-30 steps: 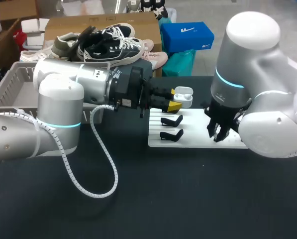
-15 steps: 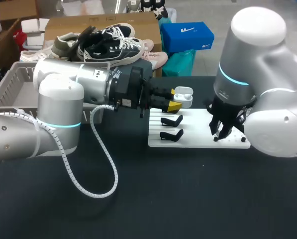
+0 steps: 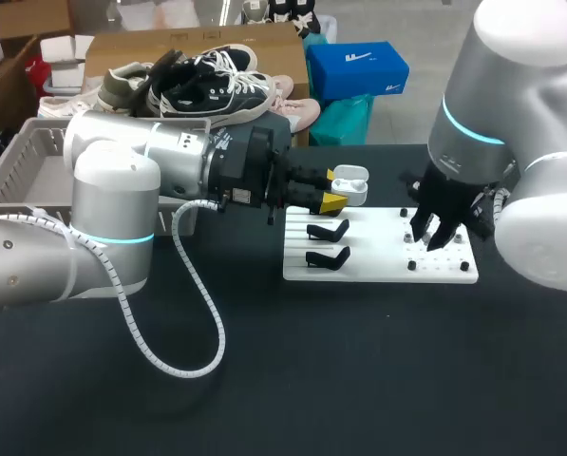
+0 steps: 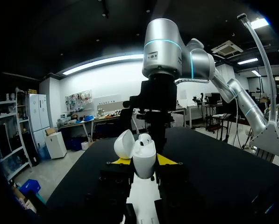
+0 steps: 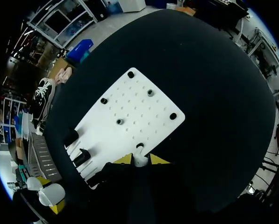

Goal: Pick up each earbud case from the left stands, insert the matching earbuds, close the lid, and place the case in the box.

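My left gripper (image 3: 338, 194) is shut on a white earbud case (image 3: 353, 186), held sideways above the far left corner of the white board (image 3: 378, 268). In the left wrist view the case (image 4: 143, 156) sits between the yellow tips of the left gripper (image 4: 144, 163) with its lid (image 4: 125, 143) swung open. My right gripper (image 3: 437, 237) hangs over the board's pegged right half. In its own view the right gripper (image 5: 140, 160) is shut on a small white earbud (image 5: 140, 161) just above the board (image 5: 130, 107). Two empty black stands (image 3: 327, 243) sit on the board's left half.
A grey basket (image 3: 17, 163) stands at the table's back left, behind my left arm. The left arm's white spiral cable (image 3: 183, 366) loops down over the dark tabletop. Small black pegs (image 3: 412, 265) stick up from the board's right half.
My right arm has lifted a little, its gripper staying over the board's pegged right half. The left arm and the case have not moved.
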Motion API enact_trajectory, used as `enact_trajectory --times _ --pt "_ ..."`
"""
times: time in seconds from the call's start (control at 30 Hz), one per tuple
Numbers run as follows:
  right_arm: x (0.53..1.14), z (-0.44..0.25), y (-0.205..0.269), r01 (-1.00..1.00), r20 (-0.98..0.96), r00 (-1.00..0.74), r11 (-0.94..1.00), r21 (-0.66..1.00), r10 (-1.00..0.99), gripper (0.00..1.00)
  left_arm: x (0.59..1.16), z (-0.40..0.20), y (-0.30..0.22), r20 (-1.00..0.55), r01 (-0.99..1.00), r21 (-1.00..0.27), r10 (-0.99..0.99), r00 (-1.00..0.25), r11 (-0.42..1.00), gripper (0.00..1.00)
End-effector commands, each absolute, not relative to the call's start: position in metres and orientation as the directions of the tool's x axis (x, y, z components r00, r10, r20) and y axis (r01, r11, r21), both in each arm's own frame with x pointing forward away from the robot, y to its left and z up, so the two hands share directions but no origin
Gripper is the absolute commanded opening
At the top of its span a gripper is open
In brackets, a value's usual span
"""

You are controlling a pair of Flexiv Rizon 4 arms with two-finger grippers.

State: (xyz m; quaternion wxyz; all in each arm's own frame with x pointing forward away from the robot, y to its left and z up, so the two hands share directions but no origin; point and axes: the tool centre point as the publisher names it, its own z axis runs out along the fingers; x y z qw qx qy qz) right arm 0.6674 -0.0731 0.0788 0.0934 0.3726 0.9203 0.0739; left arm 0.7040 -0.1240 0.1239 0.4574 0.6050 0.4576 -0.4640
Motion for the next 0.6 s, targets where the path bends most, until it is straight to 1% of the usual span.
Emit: enact_trajectory --times 0.03,0.23,0.33,0.6 --pt "0.658 0.11 -0.081 0.646 -0.106 -0.739 0.744 0.172 0.666 0.0 0.704 0.123 -0.124 -0.98 0.978 0.13 0.128 0.152 -0.161 0.0" --pt "0.653 0.146 -0.081 0.57 -0.104 -0.806 0.811 0.133 0.583 0.0 0.704 0.123 -0.124 -0.98 0.978 0.13 0.128 0.152 -0.161 0.0" --pt "0.649 0.168 -0.076 0.515 -0.083 -0.845 0.845 0.145 0.529 0.0 0.704 0.123 -0.124 -0.98 0.978 0.13 0.128 0.152 -0.161 0.0" --pt "0.642 0.211 -0.038 0.309 -0.089 -0.94 0.934 0.181 0.328 0.0 0.704 0.123 -0.124 -0.98 0.978 0.13 0.128 0.152 -0.161 0.0"
